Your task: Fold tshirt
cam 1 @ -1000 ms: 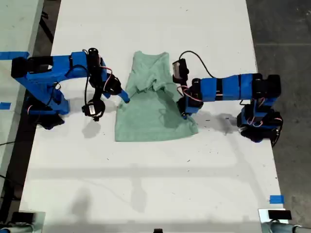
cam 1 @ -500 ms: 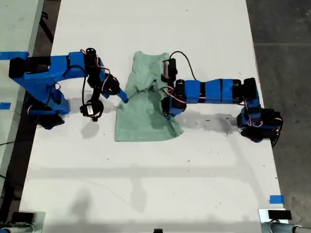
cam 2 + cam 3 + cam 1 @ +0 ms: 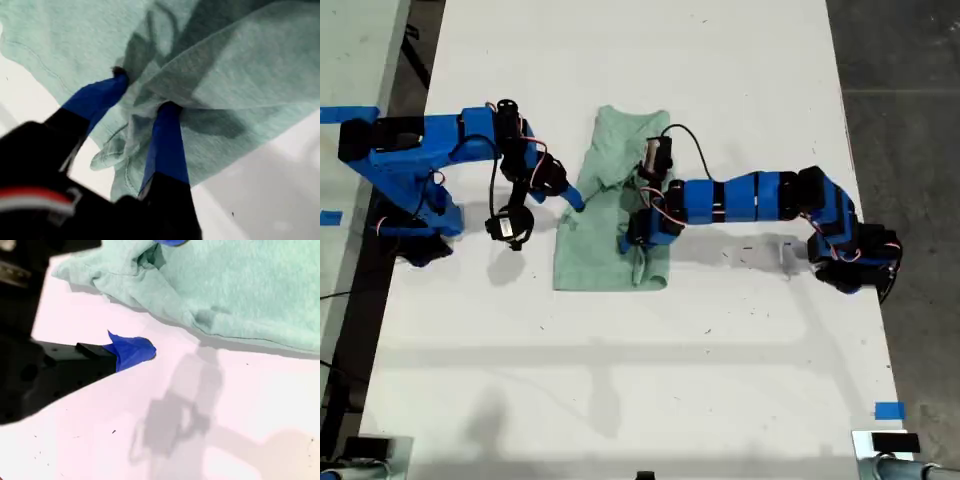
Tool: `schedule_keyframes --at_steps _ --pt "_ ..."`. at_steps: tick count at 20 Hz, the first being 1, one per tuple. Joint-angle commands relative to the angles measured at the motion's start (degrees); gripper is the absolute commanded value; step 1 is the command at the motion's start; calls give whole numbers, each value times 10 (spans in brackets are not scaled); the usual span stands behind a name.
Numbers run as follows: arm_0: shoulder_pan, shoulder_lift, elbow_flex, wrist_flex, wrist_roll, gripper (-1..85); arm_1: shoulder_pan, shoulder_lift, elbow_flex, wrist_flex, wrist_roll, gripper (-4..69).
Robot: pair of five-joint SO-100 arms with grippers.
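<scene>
The pale mint-green tshirt (image 3: 592,255) lies on the white table (image 3: 720,340), its neck toward the far edge. The side on the exterior view's right is folded over its middle. My first gripper (image 3: 638,232) reaches in from the exterior view's right. It is partly open at a bunched fold of the tshirt (image 3: 235,65), its blue fingertips apart. My second gripper (image 3: 576,204) sits at the shirt's edge on the exterior view's left. It is open, with one blue fingertip (image 3: 132,351) over bare table and the other at the cloth (image 3: 240,285).
The two arm bases stand at the exterior view's left (image 3: 415,215) and right (image 3: 850,255). Blue tape marks (image 3: 888,410) lie near the table's front corner on the exterior view's right. Dark floor (image 3: 910,100) borders the table there.
My first gripper has travelled toward the exterior view's left, pulling the shirt's edge over the middle, so the shirt looks narrower. My second gripper has barely moved.
</scene>
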Motion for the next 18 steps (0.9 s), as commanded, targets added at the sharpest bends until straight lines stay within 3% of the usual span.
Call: schedule_keyframes --at_steps 1,7,15,18 --pt "9 30 -4 -7 -5 280 4 22 -16 35 -2 231" --pt "28 39 -10 5 -23 277 -2 182 -46 162 -22 250" --pt "69 32 -5 -3 -69 276 11 257 3 178 -37 254" --pt "69 20 67 -68 -79 268 11 264 7 184 -41 253"
